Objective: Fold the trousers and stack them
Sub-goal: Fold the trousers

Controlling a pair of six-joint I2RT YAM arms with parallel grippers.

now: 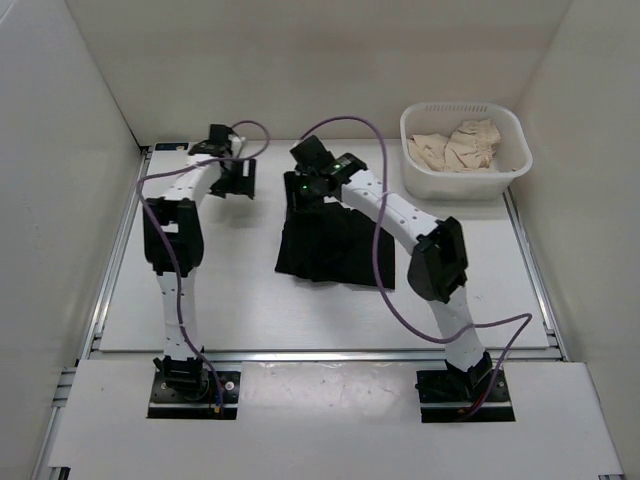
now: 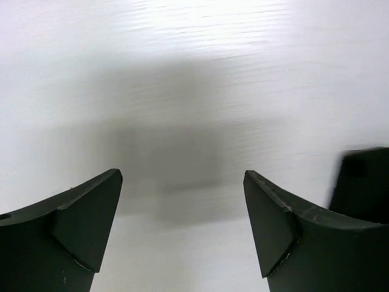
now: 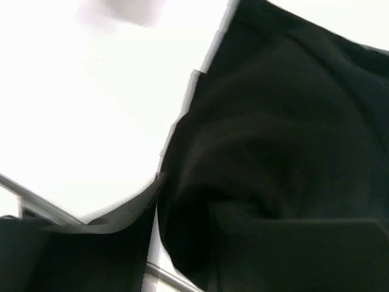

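Observation:
The black trousers (image 1: 335, 245) lie folded into a rough square in the middle of the table. My right gripper (image 1: 303, 190) is at their far left corner. In the right wrist view, black fabric (image 3: 279, 121) fills the right part of the frame and is bunched between the jaws of that gripper (image 3: 200, 213), which are partly open. My left gripper (image 1: 238, 178) hovers over bare table to the left of the trousers, apart from them. In the left wrist view its jaws (image 2: 182, 182) stand wide open and empty.
A white basket (image 1: 465, 108) holding beige cloth (image 1: 455, 148) stands at the back right. White walls close in the table on the left, back and right. A dark shape (image 2: 364, 176) shows at the right edge of the left wrist view.

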